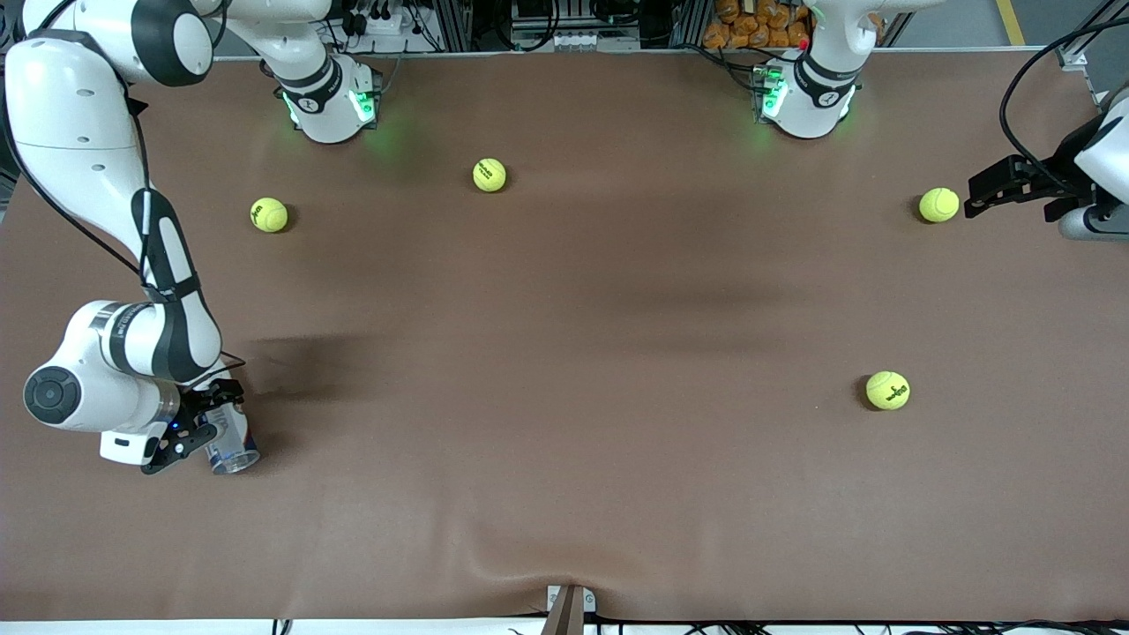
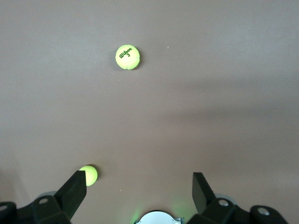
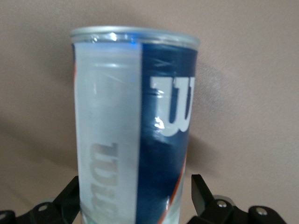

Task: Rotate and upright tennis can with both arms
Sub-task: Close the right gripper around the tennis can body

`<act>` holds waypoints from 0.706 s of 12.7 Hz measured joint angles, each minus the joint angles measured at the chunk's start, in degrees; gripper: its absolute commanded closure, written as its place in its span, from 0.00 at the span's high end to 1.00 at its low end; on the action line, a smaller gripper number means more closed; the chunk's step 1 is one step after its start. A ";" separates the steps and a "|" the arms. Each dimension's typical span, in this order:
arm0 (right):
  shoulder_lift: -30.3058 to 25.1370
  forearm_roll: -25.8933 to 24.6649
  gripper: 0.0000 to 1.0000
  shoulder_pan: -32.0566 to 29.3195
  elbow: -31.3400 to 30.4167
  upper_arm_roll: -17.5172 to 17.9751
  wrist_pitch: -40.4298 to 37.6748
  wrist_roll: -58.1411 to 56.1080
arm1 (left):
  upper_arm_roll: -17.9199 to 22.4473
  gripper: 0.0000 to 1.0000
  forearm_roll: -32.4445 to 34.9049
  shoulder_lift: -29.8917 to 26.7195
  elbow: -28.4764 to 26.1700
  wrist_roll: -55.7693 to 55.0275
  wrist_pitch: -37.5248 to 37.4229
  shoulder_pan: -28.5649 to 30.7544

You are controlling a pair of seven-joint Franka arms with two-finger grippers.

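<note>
- Tennis can: we find it nearest the front camera, at the right arm's end of the brown counter. It lies tilted between the right gripper's fingers, its silvery rim toward the front camera. In the right wrist view the can shows a dark-blue label with a white "W".
- Right gripper: we see its fingers on either side of the can, open around its body.
- Left gripper: we log it over the left arm's end of the counter, beside a tennis ball. Its fingers stand wide apart with nothing between them.
- Other tennis balls: we count one nearer the front camera toward the left arm's end, one near the right arm's base, and one toward the right arm's end.
</note>
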 measured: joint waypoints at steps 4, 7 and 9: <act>0.07 -0.01 1.00 0.00 0.00 0.00 0.26 -0.24 | 0.00 1.00 0.00 0.01 0.00 0.00 0.00 0.00; 0.41 -0.01 1.00 -0.09 -0.02 -0.03 0.25 -0.24 | 0.00 1.00 0.00 0.23 0.00 0.00 0.00 0.00; 0.70 -0.01 1.00 -0.09 -0.08 -0.04 0.17 -0.24 | 0.00 1.00 0.00 0.43 0.00 0.00 0.00 0.00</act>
